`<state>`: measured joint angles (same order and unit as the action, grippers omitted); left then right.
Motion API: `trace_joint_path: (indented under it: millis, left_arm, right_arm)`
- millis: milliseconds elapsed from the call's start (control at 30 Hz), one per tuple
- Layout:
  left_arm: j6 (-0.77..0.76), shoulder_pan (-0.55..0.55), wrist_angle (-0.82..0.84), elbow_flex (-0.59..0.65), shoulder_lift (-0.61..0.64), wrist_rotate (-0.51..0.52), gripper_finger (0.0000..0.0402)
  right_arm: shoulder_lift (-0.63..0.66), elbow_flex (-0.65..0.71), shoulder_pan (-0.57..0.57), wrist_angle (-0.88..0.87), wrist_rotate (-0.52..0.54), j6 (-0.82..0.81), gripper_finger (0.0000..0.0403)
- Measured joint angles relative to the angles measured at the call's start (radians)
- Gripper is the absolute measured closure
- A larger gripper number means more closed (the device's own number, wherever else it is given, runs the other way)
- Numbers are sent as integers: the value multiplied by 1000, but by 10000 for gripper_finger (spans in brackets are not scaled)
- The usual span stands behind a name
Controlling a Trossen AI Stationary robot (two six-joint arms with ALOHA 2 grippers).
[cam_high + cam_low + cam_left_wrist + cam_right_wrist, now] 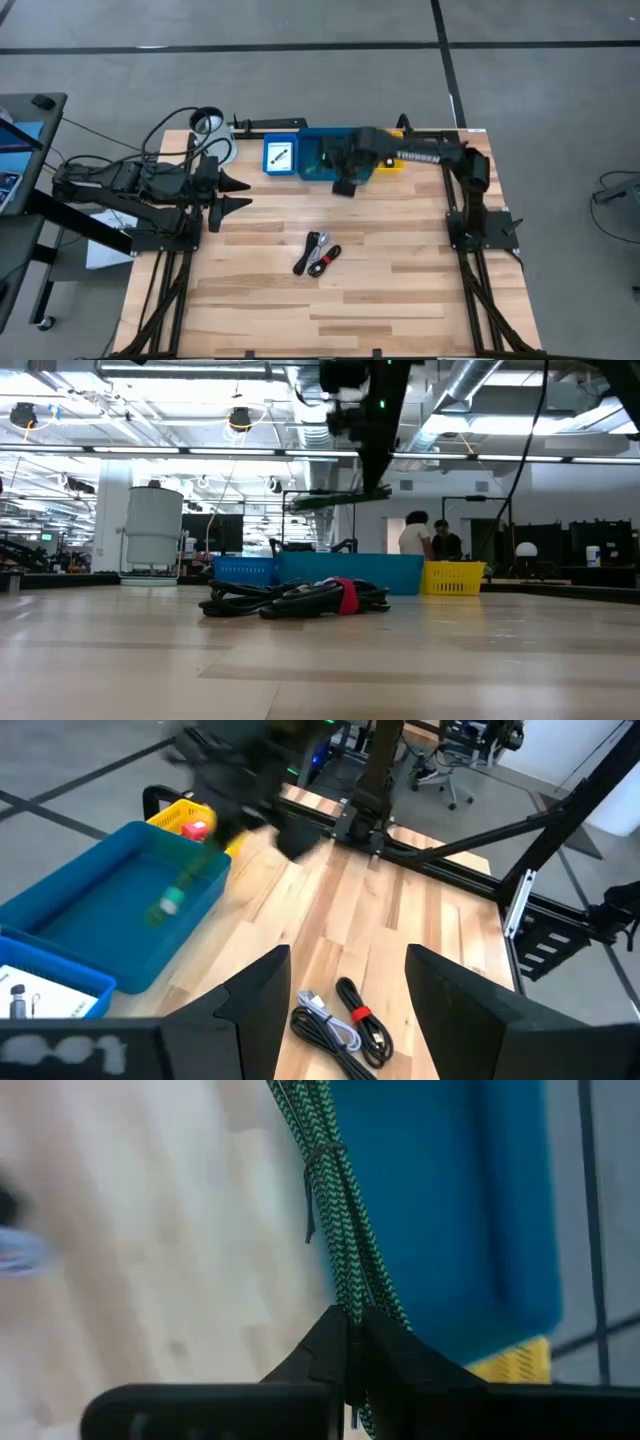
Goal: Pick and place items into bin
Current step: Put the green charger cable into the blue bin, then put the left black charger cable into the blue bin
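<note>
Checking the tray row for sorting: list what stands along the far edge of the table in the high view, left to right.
White-and-black cup → small blue tray holding a white packet → wide blue tray, with the right hand at its near rim, shut on a green cable → small yellow tray.

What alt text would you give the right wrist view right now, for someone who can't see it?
The right gripper is shut on a green braided cable, which hangs over the edge of the wide blue tray. A bit of the yellow tray shows beside it, and bare wooden table fills the other side.
</note>
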<state>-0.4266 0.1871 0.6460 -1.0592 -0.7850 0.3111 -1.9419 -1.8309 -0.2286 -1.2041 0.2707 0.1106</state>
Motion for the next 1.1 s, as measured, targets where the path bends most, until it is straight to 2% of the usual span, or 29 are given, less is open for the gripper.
trace_joint_path:
  millis: [100,233,500,633,733,967,1100]
  left_arm:
    - [-7,0,0,0,-1,0,214]
    - [-7,0,0,0,-1,0,214]
    - [-10,0,0,0,-1,8,214]
    - [15,0,-1,0,-1,10,214]
    - [20,0,-10,0,-2,12,214]
    - [89,-1,-102,-1,-59,5,214]
    - [133,-10,-121,-1,-106,57,214]
  right_arm:
    - [-1,0,-89,0,-6,21,382]
    - [-1,0,-173,25,-38,31,335]
    - [-3,0,-216,74,-41,22,241]
    - [-3,0,-194,8,-41,-44,216]
    - [-3,0,-160,-104,-68,-111,211]
    - [-4,6,-33,-375,-117,-336,220]
    - [21,21,81,-354,-110,-375,234]
